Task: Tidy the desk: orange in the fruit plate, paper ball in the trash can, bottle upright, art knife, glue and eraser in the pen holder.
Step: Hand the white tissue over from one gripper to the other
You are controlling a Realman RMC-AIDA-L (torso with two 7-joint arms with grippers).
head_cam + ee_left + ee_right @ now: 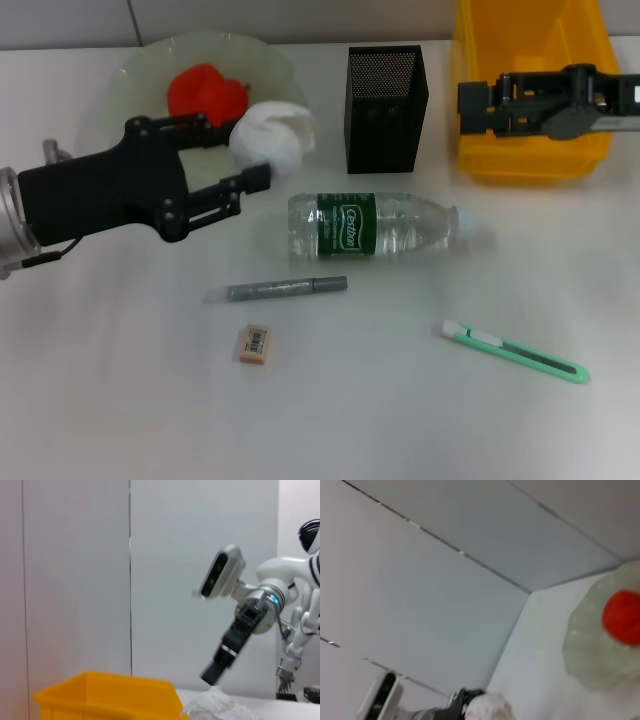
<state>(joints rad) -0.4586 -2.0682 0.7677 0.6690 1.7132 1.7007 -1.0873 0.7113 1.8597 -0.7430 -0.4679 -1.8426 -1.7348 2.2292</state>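
So far we log only the orange (205,92) done, in the fruit plate (140,70); left tool (262,168) clamped on the paper ball (270,138), right tool (465,103) state untellable over the trash can (530,155); bottle (375,225), glue (280,290), eraser (255,343), art knife (515,352) remain.

bottle (375,226) lying before pen holder (386,95), desk (120,400) front open

Left pincer (262,150) is all matte black, a boxy angular housing with small screw heads on its side and slim linkage bars running to the fingers. Behind it, a silver metal wrist collar and a thin dark cable. Right pincer (470,103) matches: black blocky body, rounded grey joint, pale silver bar behind.
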